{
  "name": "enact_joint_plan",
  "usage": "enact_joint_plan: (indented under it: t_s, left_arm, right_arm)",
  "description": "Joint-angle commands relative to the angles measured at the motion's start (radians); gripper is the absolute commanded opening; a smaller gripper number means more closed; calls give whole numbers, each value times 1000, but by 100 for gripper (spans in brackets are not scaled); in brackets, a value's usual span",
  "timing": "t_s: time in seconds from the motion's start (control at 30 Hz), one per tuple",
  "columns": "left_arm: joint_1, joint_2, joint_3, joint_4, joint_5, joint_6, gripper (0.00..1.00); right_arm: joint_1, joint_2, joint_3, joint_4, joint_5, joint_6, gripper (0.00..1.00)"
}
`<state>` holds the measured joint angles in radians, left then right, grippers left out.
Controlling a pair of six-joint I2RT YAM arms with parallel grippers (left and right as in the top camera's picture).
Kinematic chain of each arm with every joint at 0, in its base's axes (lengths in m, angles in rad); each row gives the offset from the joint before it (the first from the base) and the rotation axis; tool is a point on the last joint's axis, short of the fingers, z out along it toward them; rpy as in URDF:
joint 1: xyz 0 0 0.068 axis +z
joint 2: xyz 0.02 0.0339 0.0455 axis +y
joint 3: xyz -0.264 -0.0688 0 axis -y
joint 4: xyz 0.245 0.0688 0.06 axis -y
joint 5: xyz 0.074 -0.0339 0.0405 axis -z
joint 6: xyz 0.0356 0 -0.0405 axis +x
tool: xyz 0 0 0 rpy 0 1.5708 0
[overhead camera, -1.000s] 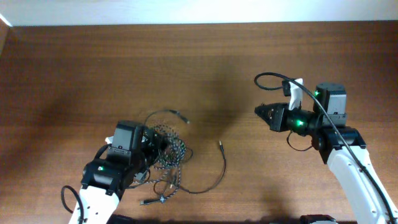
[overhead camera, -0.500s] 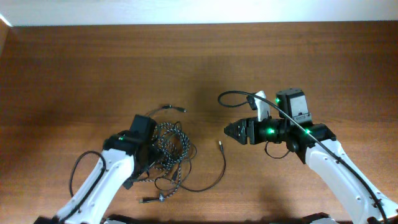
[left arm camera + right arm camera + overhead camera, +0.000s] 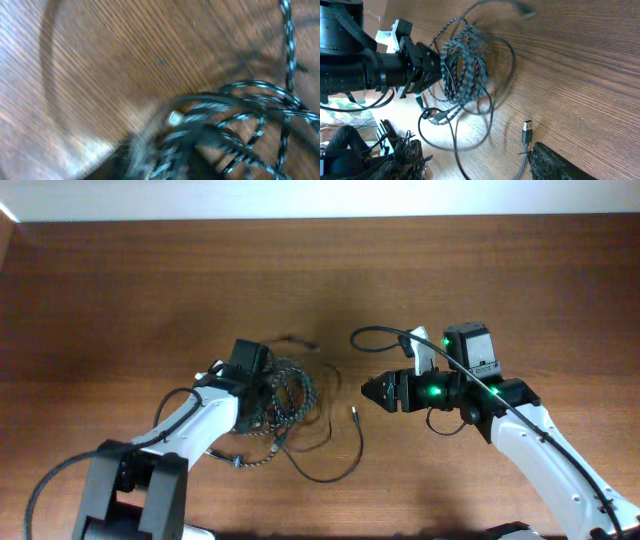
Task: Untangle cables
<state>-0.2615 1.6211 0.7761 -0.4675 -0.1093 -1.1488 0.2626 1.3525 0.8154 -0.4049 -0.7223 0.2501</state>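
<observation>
Your overhead view looking straight down on the whole table (image 3: 150, 270), your left wrist view pressed blurrily close over the cables (image 3: 250, 95), your right wrist view low across the table toward the same cables, shared by all three.

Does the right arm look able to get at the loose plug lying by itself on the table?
Probably yes. The loose plug lies on the table just ahead of the right end effector, apart from the tangle in the left end effector; nothing lies between.
</observation>
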Motion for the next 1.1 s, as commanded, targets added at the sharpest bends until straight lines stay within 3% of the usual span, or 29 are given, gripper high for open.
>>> enact_joint_plan:
  t_s: [0.0,0.07,0.2,0.3,0.4,0.5,0.53,0.67,0.8,0.83,0.9,0.93,1.03,1.07]
  left_arm:
    - [13,70,-57,5,19,-6,0]
    - [47,19,-57,-1,81,-2,0]
    - [145,-276,-57,-100,187,3,0]
    - [189,-571,-57,-109,190,216,0]
    - [198,-857,-57,-111,-25,462,0]
    - [198,-1019,-57,-165,-2,506,0]
    - [198,-1034,-57,-205,19,462,0]
    - [198,-989,-57,-328,15,93,0]
    - [198,-957,-57,-333,94,-130,0]
    - [198,-953,-57,-333,134,-146,0]
    - [198,-953,-57,-336,212,-145,0]
    - [198,-953,-57,-336,248,-145,0]
    - [198,-953,-57,-363,298,-134,1]
    - [198,-953,-57,-393,301,-134,0]
  right_arm:
    - [6,2,3,-20,1,-9,70]
    - [6,2,3,-42,1,-10,74]
    - [6,2,3,-42,-3,-10,78]
    - [6,2,3,-42,-27,-11,81]
    - [6,2,3,-42,-180,-121,83]
    - [6,2,3,-31,-348,-167,86]
    - [6,2,3,-22,-452,-198,86]
    - [7,2,3,-23,-814,-416,86]
    - [160,2,3,23,-773,-501,85]
    - [200,2,3,53,-711,-500,85]
    - [288,2,3,162,-660,-498,96]
    - [323,2,3,216,-606,-463,96]
    - [379,2,3,338,-175,-70,61]
    - [379,2,3,378,-129,16,56]
